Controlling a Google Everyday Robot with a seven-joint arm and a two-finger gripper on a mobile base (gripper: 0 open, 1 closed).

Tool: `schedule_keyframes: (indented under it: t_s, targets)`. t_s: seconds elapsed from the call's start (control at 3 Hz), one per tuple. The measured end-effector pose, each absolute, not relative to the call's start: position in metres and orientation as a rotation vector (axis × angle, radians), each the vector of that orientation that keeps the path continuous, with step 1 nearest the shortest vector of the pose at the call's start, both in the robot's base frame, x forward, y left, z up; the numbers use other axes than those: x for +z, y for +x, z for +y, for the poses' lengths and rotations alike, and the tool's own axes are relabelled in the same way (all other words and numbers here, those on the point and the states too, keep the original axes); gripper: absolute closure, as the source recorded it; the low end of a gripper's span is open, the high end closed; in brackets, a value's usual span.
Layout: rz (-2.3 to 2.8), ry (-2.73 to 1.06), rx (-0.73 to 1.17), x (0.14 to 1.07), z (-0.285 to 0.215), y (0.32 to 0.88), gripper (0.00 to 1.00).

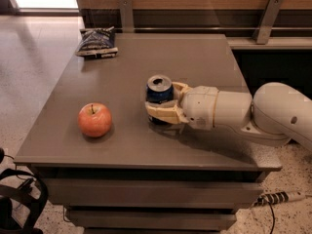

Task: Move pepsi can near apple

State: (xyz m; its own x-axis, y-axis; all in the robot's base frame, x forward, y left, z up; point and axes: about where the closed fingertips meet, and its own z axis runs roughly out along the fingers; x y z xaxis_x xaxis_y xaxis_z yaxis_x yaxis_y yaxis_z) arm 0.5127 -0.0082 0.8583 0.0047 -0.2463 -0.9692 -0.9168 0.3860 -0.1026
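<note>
Pincer [162, 103] clamped on the upright pepsi can [160, 89] at mid-surface [204, 62]; apple [94, 120] near, leftward in view from the pincer, chip bag [97, 42] well beyond.

End effector [163, 99] clasps upright pepsi can [160, 87] near the apple [95, 120]

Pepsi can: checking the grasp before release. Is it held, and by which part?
The end effector, above the middle of the table, grips the pepsi can around its lower body.
</note>
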Motion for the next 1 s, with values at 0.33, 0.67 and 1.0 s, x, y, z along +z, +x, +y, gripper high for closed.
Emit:
schedule_keyframes:
  t_s: [0.33,0.67,1.0]
  targets:
    - [1.505,-1.091,0.738,0.8623,-0.0078,0.5120,1.00]
    - [1.505,-1.092,0.738,0.8631,-0.0077,0.5120,0.83]
    - [1.504,-1.095,0.740,0.8634,-0.0059,0.5115,0.59]
